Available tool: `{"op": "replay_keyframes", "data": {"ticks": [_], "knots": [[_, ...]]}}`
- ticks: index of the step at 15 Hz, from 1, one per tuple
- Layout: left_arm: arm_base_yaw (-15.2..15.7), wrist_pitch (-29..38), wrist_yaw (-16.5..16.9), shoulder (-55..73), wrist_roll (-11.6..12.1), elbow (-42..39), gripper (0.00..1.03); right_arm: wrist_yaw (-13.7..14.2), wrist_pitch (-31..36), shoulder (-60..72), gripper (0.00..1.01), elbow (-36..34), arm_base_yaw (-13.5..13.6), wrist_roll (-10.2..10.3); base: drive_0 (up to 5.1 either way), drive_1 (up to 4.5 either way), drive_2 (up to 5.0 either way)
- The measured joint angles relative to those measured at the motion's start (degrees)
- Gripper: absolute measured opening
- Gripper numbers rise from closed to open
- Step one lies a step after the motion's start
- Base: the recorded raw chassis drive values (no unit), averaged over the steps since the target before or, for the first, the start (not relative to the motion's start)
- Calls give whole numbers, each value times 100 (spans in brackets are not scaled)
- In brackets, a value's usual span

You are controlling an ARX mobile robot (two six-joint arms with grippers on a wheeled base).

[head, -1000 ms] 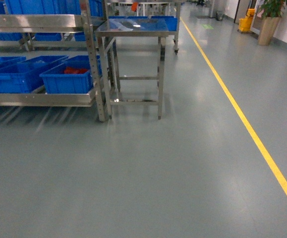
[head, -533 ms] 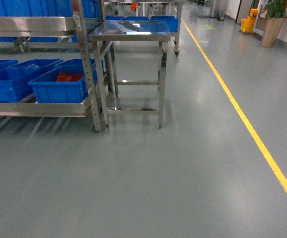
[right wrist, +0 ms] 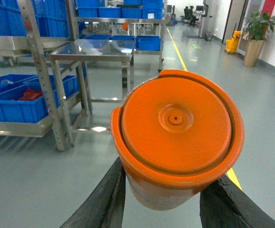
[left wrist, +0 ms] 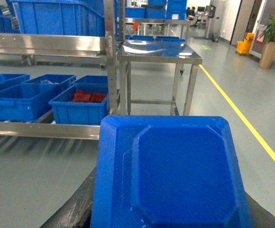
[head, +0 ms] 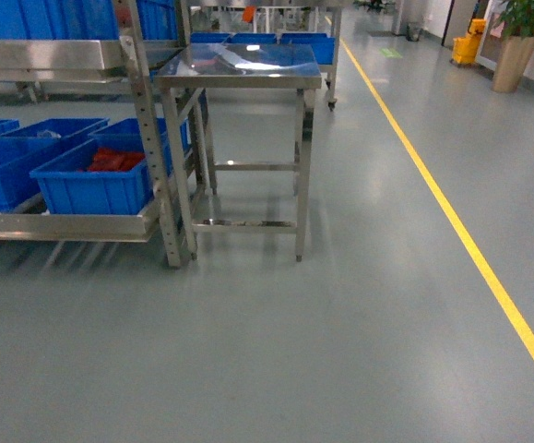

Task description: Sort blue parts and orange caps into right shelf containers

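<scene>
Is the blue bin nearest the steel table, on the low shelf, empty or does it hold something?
Not empty. The blue bin holds red pieces that show above its rim; what exactly they are cannot be told.

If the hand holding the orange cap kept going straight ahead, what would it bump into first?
Probably nothing near; it would pass the shiny steel table. The right end effector holding the round orange cap points across open grey floor to the right of it, though depth is hard to judge.

A steel table (head: 239, 69) stands right of the shelf rack (head: 73, 226) holding bins (head: 96, 180).
</scene>
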Motion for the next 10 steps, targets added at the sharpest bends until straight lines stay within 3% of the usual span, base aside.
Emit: {"op": "replay_keyframes", "data": {"ticks": [10], "knots": [[0,-2,4,0,0,2,43,-2,-15,0,39,0,0,0,5,438,-429]]}}
